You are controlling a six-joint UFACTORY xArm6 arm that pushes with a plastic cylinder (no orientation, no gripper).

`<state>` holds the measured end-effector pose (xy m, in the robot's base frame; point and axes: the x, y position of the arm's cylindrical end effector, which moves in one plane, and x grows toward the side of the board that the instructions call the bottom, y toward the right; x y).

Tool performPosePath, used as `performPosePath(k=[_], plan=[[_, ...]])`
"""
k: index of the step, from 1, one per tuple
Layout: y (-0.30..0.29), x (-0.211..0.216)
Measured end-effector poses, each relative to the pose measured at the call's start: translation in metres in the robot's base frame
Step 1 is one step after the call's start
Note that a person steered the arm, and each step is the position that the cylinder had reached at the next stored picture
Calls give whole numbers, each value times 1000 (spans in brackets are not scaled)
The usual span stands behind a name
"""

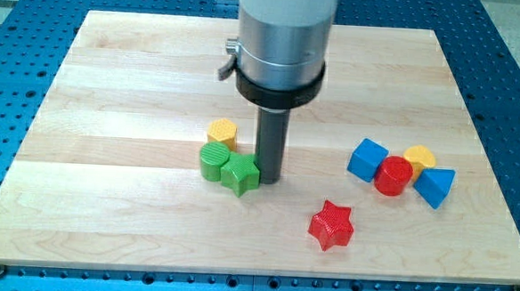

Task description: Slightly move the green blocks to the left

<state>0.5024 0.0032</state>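
Observation:
A green cylinder (213,160) and a green star-shaped block (241,173) sit side by side, touching, near the middle of the wooden board (112,84). My tip (268,179) stands right against the green star's right side. A yellow hexagonal block (222,132) sits just above the green cylinder, touching it or nearly so.
A red star (331,225) lies toward the view's bottom right of my tip. At the view's right is a cluster: a blue cube (367,159), a red cylinder (393,176), a yellow block (419,157) and a blue triangular block (434,186).

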Motion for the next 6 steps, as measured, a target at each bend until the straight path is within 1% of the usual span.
performPosePath(k=[1,2,3,5,6], plan=[[-44,-13],[-41,-17],[-11,-5],[-109,-2],[7,-1]])
